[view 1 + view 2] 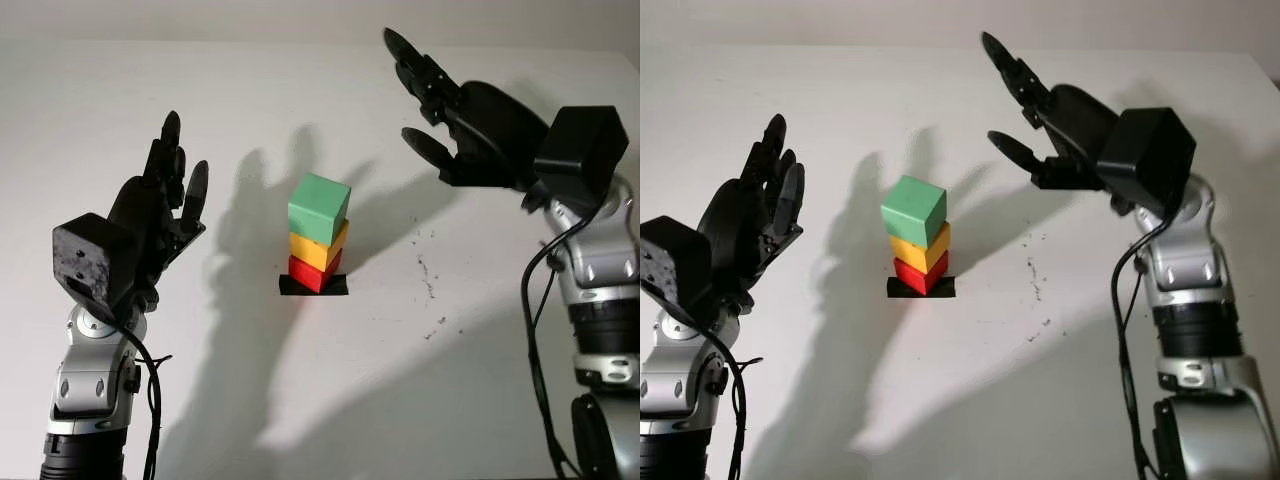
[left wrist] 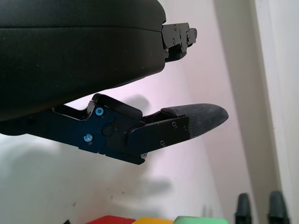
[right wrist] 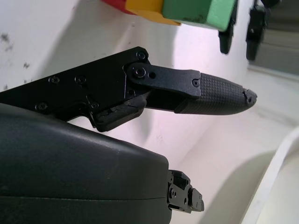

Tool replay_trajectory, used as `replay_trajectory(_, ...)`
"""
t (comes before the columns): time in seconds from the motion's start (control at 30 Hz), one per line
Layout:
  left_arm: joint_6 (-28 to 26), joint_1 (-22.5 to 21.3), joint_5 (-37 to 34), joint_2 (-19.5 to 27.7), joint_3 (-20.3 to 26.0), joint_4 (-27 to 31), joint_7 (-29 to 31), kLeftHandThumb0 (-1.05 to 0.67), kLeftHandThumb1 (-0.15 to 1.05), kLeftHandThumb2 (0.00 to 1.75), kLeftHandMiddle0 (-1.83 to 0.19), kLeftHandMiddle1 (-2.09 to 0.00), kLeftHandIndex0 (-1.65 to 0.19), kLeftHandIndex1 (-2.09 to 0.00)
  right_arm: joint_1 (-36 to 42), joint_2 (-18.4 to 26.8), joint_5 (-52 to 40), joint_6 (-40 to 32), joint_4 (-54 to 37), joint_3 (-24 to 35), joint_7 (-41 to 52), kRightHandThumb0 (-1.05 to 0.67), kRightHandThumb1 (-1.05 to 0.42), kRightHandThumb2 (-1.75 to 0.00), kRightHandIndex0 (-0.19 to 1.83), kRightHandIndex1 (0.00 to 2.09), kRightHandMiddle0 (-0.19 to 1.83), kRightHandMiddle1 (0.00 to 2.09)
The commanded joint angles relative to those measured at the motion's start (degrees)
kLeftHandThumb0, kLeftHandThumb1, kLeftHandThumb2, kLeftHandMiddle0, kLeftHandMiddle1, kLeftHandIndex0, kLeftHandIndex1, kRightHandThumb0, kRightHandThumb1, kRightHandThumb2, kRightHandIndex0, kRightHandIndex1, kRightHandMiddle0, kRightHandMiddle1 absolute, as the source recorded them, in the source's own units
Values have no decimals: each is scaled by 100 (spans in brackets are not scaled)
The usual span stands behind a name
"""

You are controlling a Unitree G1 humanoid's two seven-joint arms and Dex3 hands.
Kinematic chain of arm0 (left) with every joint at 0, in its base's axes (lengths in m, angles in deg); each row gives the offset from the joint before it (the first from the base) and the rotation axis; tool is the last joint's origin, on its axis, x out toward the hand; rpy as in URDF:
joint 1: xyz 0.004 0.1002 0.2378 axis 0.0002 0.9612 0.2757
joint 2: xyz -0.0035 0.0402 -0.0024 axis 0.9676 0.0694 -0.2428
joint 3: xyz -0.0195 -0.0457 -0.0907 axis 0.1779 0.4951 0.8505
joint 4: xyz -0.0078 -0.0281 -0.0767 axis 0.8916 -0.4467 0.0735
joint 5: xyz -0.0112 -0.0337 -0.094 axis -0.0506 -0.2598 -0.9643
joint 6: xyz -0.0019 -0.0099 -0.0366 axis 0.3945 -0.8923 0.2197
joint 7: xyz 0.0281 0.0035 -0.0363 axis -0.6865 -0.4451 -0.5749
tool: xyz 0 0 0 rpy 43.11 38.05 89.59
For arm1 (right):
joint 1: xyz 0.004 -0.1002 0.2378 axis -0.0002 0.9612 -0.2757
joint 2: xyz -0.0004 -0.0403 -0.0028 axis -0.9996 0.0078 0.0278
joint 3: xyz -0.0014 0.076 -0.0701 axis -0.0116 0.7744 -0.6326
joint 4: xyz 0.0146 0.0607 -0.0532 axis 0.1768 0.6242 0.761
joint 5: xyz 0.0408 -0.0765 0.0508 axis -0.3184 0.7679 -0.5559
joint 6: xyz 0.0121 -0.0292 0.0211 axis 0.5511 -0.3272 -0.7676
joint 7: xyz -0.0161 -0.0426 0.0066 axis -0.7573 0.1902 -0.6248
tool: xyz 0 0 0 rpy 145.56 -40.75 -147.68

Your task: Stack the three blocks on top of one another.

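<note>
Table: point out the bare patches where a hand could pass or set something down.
Bare white table lies in front of the stack, between both arms, and behind the green block. Tighter beside the stack: open left hand one side, open right hand raised on the other.

You are looking at a bare test bench of the kind found in a robotics lab: a plain white matte tabletop (image 1: 300,400) with no household or shop goods on it. At the centre sits a small black oblong marker patch (image 1: 337,287) carrying three plain coloured cube blocks, green (image 1: 319,209) over yellow (image 1: 318,250) over red (image 1: 311,273). Hard lamp light throws sharp shadows across the surface, and small dark scuff specks (image 1: 432,285) lie at about three o'clock from the patch.
</note>
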Motion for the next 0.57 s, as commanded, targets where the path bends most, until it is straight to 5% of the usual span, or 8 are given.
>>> replay_trajectory(0.0,225,105,-35,-82,89,-57,-82,-71,105,64,16,-5,16,-4,278,-224,-217,-357,-370,217,-344,-83,-105,-73,-19,0,-19,0)
replay_trajectory(0.23,646,154,-149,-242,40,-300,-42,-73,105,64,15,-5,15,-5,1003,-1110,-690,-667,-854,440,-1342,-82,-105,-80,-19,0,-19,0)
replay_trajectory(0.53,425,17,-457,-97,144,-252,228,-74,105,64,18,-5,19,-3,1048,-1524,-707,-130,-804,444,-1787,-85,-105,-82,-19,0,-19,0)
